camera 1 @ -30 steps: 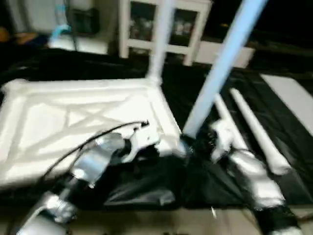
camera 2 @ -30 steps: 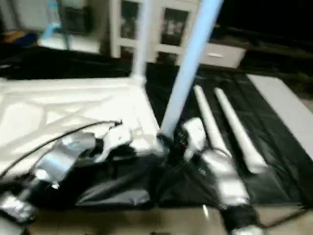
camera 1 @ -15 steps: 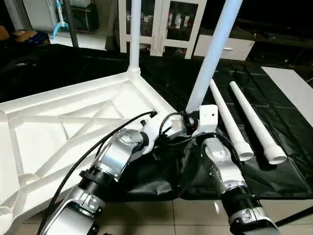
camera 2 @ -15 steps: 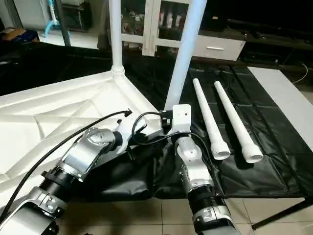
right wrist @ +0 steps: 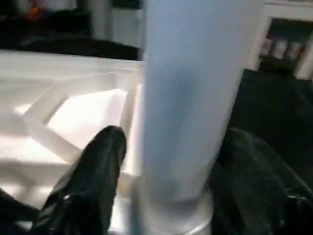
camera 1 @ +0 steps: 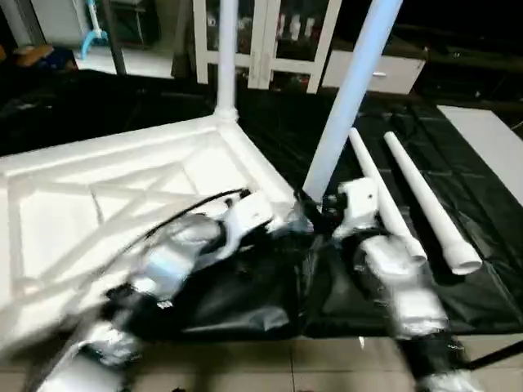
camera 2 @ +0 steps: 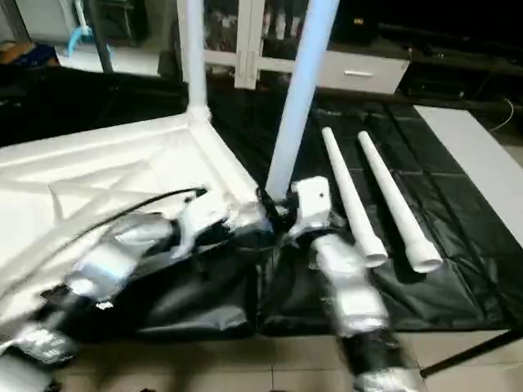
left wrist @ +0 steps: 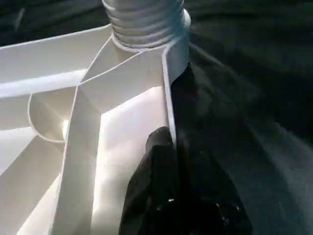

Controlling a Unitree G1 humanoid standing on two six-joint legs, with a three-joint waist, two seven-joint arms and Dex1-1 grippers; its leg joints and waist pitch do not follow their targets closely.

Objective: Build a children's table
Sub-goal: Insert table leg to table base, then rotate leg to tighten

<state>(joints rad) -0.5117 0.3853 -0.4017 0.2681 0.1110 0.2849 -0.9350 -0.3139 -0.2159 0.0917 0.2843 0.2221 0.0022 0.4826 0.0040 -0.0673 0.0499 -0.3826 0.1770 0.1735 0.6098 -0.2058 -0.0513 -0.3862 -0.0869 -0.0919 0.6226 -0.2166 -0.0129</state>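
The children's table top (camera 1: 122, 188) lies upside down, its X-ribbed underside facing up. One white leg (camera 1: 227, 57) stands upright in the far corner socket. A second leg (camera 1: 347, 98) leans in the near right corner socket (left wrist: 146, 22). Two more legs (camera 1: 384, 196) (camera 1: 429, 204) lie loose on the black sheet. My left gripper (left wrist: 171, 142) is shut on the top's rim wall just below that socket. My right gripper (right wrist: 175, 137) straddles the leaning leg's base, and a slim gap shows beside one finger (right wrist: 98, 171).
A black sheet (camera 1: 482, 269) covers the work table under the parts, and a white board (camera 1: 490, 147) lies at the far right. A white glass-door cabinet (camera 1: 261, 49) and a low drawer unit (camera 1: 372, 77) stand behind. Tiled floor (camera 1: 286, 359) runs along the near edge.
My right gripper's fingers have spread apart around the leaning leg. The head camera has shifted and both arms blur. My left gripper keeps its hold on the rim.
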